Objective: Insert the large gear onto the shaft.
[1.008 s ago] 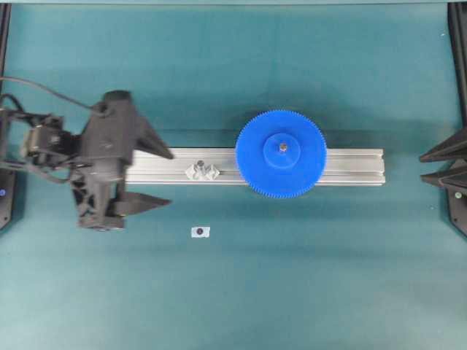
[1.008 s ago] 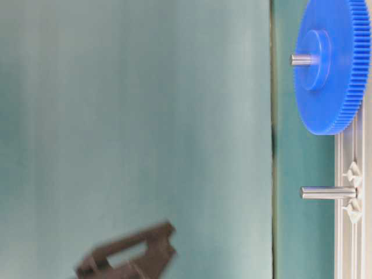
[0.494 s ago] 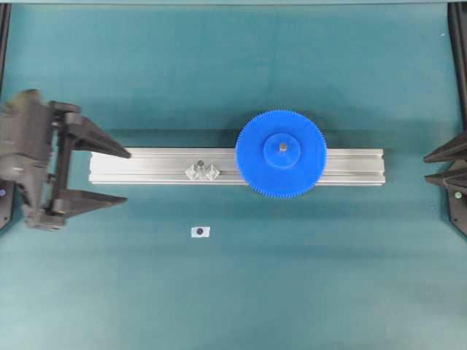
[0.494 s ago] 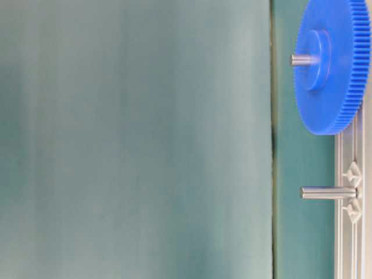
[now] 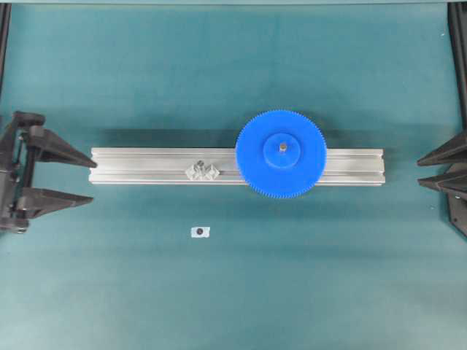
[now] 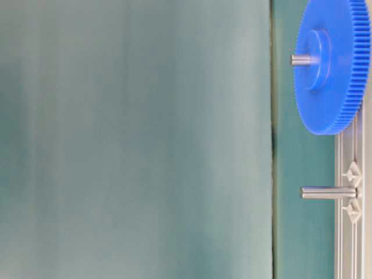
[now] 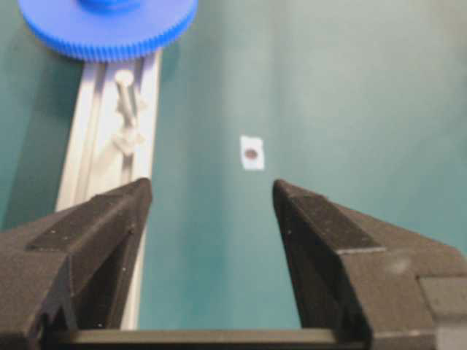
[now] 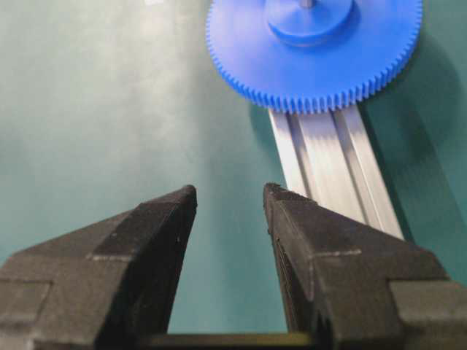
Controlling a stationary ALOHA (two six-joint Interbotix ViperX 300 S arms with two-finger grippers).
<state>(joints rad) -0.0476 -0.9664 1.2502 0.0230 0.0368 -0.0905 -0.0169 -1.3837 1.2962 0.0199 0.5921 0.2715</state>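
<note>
The large gear [image 5: 300, 166], a bright blue toothed disc, lies flat on the aluminium rail [image 5: 146, 166]. The shaft [image 5: 282, 148] passes through its hub, and only the shaft's tip pokes out [image 6: 297, 59]. The gear also shows in the left wrist view [image 7: 109, 33] and the right wrist view [image 8: 314, 62]. My left gripper [image 5: 93, 180] is open at the rail's left end with nothing between its fingers [image 7: 211, 187]. My right gripper [image 5: 420, 170] is open at the far right edge, well away from the gear, and holds nothing [image 8: 230, 191].
A second bare pin [image 5: 200, 165] stands on a faceted silver mount on the rail, left of the gear [image 6: 328, 192]. A small white sticker with a dark dot [image 5: 200, 232] lies on the teal mat in front of the rail.
My left gripper has pulled back leftward from over the rail to the table's left edge, and its jaws have narrowed a little. Gear, pins and right gripper have stayed put.
</note>
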